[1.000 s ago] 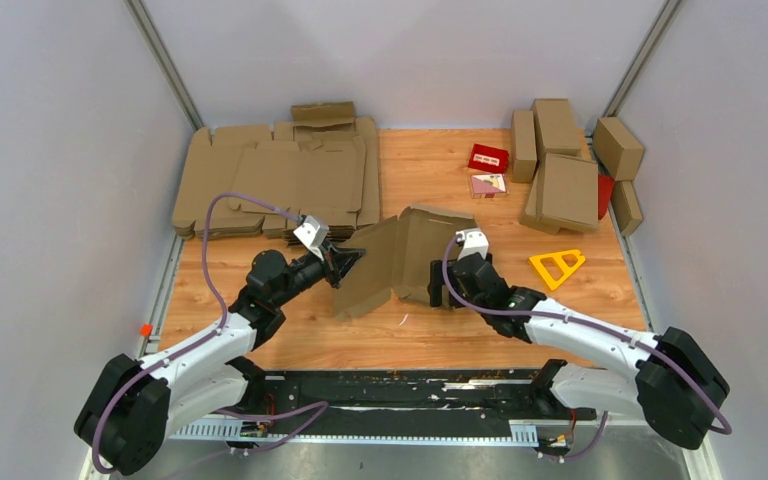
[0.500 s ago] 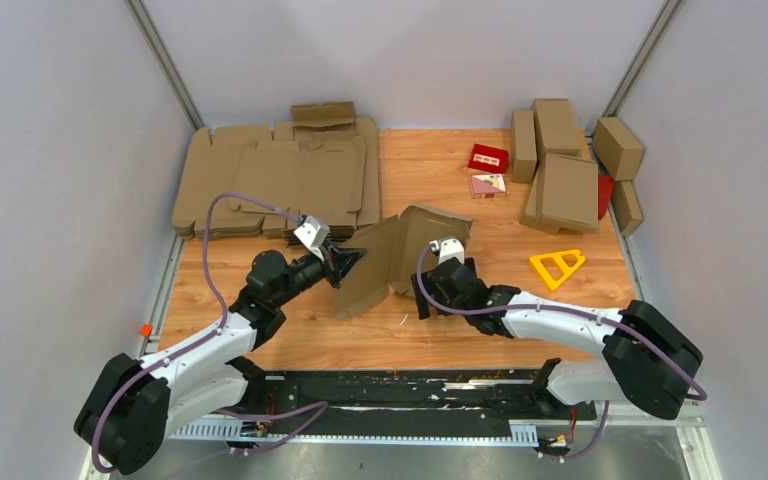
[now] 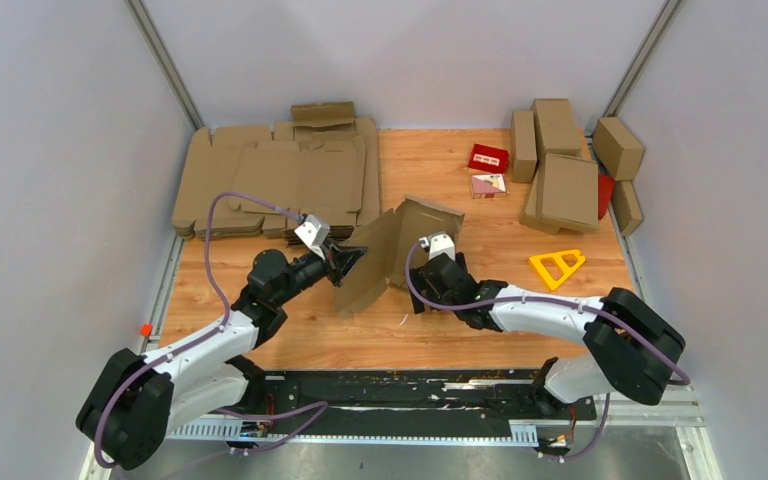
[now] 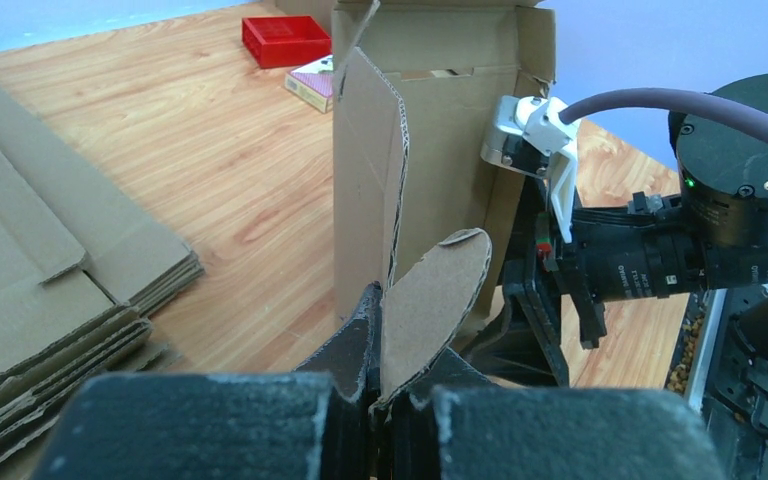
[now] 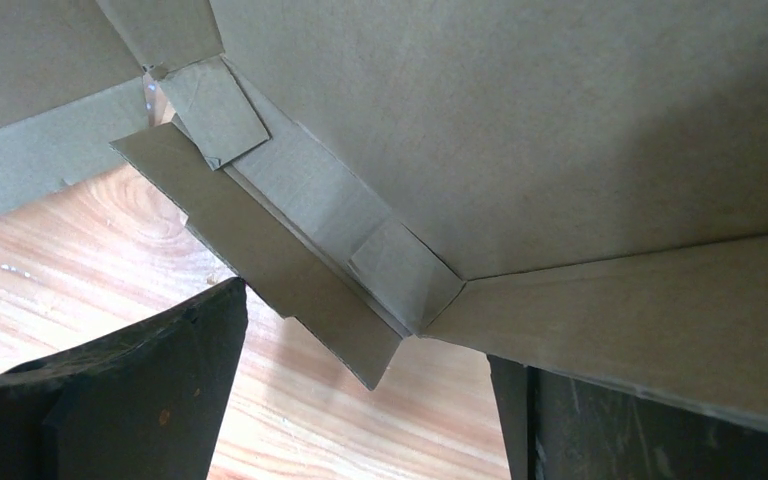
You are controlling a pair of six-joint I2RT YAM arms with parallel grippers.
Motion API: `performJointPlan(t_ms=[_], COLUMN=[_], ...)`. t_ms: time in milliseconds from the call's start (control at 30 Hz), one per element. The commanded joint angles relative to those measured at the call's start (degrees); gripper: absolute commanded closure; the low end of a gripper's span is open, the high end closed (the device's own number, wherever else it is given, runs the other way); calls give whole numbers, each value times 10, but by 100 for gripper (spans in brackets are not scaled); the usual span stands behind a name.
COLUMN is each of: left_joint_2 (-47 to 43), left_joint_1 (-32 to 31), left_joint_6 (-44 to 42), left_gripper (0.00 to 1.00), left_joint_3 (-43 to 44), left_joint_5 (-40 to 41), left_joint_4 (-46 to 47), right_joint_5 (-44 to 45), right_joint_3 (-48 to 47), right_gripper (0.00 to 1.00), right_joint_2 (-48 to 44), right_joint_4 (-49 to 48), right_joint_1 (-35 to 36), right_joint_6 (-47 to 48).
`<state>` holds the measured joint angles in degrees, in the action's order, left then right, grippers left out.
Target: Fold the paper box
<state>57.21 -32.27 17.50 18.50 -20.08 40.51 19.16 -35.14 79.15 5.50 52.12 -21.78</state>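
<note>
A: Any writing to read?

B: None legible. The paper box is unprinted brown corrugated board. The small red carton and the pale printed card beside it carry marks too small to make out.

A: Where is the box?

B: Mid-table, standing up on its edges, partly folded, between the two arms. Its fluted cut edge and a rounded tab show in the left wrist view.

A: The jaws?

B: The left gripper is pinched tight on that tab. The right gripper has its fingers wide apart, a folded corner of the box hanging over the gap, and nothing is clamped.

A: Room around it?

B: Bare wood-grain table lies in front of the box. The pile of flat blanks sits at the far left, its layered edges near the left wrist. Folded brown boxes crowd the far right corner, and a yellow triangular frame lies near the right arm, apart from the box.
</note>
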Motion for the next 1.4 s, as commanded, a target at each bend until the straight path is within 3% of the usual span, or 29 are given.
performJointPlan(t_ms=[0, 300, 667, 967, 1100, 1367], left_joint_2=[9, 10, 12, 17, 18, 17], left_joint_1=[-9, -10, -13, -15, -16, -16], left_joint_6=[0, -3, -6, -9, -9, -11], left_gripper=[97, 97, 96, 96, 96, 96], left_joint_3=[15, 16, 16, 14, 15, 15], left_joint_5=[-25, -22, -24, -25, -24, -25], left_joint_4=[5, 1, 4, 2, 2, -1], right_joint_5=[41, 100, 151, 172, 135, 105], right_joint_3=[-37, -49, -67, -69, -60, -70], right_gripper=[17, 40, 53, 54, 43, 42], right_joint_2=[15, 42, 97, 128, 125, 135], right_joint_4=[-50, -63, -81, -70, -92, -89], right_joint_1=[8, 6, 1, -11, -32, -60], right_joint_6=[9, -15, -56, -96, -94, -95])
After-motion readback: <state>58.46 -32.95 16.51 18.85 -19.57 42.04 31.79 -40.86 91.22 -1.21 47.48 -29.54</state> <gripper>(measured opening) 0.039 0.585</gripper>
